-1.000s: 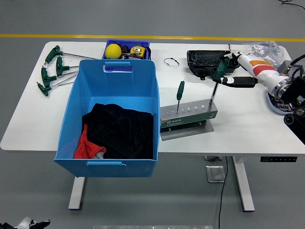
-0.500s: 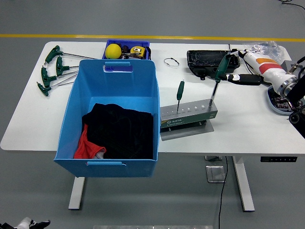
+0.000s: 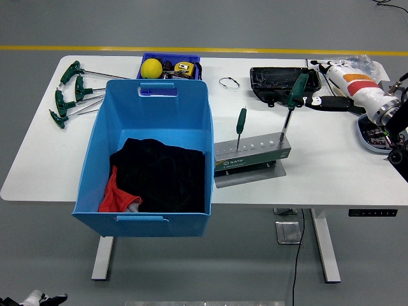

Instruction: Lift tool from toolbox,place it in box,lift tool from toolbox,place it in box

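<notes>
Two green-handled screwdrivers (image 3: 240, 127) stand upright in the grey toolbox (image 3: 252, 155), the blue box (image 3: 148, 157) holds dark cloth (image 3: 159, 175), and the right robot hand (image 3: 317, 101) is at the handle of the taller screwdriver (image 3: 292, 101).

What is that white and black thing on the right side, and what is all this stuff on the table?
That is a robot's arm. The picture comes from a camera up by the robot's head, looking down on a white table. Its right hand reaches in from the right, next to the green handle of a screwdriver that stands in a grey tool stand. I cannot tell if the hand really grips it. A second screwdriver stands in the stand too. The big blue box is where the tools should go; it has black and red cloth inside. Behind it is a small blue tray with a yellow ball. On the left lie green-handled wrenches. Only the end of the left arm is in the picture.
</notes>
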Robot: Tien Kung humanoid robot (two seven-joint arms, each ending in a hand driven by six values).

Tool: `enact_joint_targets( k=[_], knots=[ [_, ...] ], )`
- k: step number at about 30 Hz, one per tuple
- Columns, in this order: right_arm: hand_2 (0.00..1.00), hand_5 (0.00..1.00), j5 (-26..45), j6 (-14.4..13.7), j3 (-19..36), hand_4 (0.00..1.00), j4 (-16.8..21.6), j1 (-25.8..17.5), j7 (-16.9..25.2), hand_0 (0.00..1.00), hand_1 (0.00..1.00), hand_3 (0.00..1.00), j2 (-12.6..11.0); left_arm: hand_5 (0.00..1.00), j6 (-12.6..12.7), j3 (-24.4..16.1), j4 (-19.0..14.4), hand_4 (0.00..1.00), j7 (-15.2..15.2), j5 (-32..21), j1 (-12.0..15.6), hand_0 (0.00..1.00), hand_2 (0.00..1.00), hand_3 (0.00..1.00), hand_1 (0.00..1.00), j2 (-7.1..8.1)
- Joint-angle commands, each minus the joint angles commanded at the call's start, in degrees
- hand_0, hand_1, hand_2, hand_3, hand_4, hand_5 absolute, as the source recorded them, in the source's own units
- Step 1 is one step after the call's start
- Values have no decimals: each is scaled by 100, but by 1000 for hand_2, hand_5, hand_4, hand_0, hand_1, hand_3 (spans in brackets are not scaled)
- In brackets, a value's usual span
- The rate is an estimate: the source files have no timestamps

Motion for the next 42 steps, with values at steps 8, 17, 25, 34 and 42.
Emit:
enact_joint_targets(
  k=[8, 17, 25, 34, 42],
  knots=[
    [967, 955, -55, 53, -169, 998, 2, -7, -30, 975, 916, 811, 30, 672, 3, -31, 0, 665, 1, 9, 4, 694, 683, 633, 663, -15],
    [965, 957, -102, 69, -276, 998, -43, 19, -58, 974, 916, 810, 80, 668, 6, -2, 0, 662, 4, -7, 21, 694, 683, 633, 665, -29],
    [965, 961, -153, 74, -204, 998, -26, 27, -76, 974, 916, 809, 64, 670, -3, 19, 0, 663, 9, 20, 30, 694, 682, 632, 664, -17],
    [963, 963, -218, 98, -78, 998, -22, -30, -91, 973, 916, 808, -2, 670, 3, 3, 0, 662, 7, 55, 30, 694, 682, 632, 665, -10],
    [960, 964, -263, 116, 35, 998, -16, -47, -99, 973, 916, 804, -49, 670, 17, -11, 0, 662, 1, 44, 21, 693, 682, 632, 665, -14]
  ],
)
